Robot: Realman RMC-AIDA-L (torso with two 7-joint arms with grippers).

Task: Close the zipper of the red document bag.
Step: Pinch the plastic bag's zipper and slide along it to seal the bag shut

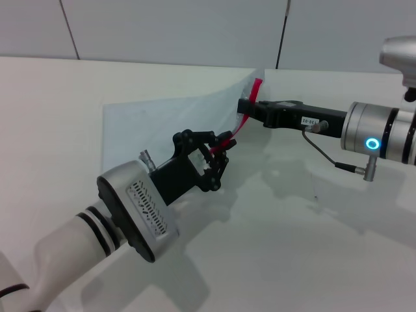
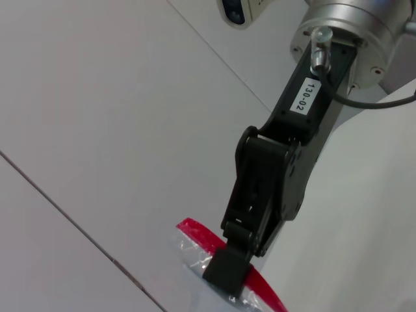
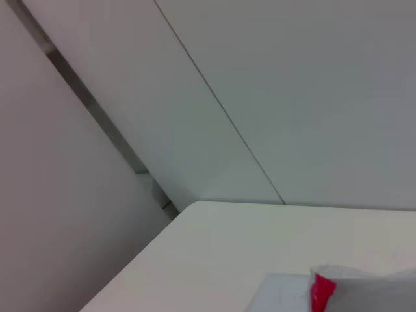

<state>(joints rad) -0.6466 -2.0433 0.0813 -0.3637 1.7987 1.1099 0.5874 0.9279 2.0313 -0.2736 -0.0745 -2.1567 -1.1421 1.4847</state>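
Note:
The red document bag [image 1: 169, 123] is a pale translucent pouch lying on the white table, with its right long edge lifted off the surface. Along that raised edge runs the zipper [image 1: 242, 125], a thin red strip. My right gripper [image 1: 244, 107] is shut on the far end of the red edge; the left wrist view shows its black fingers [image 2: 227, 273] pinching the zipper [image 2: 195, 233]. My left gripper [image 1: 218, 153] is shut on the near part of the red strip, and the slider is hidden between its fingers. The right wrist view shows only the zipper's tip [image 3: 322, 292].
The white table [image 1: 312, 247] reaches back to a grey panelled wall [image 1: 162, 32]. A thin cable [image 1: 325, 156] hangs under the right arm. The left arm's wrist housing [image 1: 140, 208] stands low over the table's front left.

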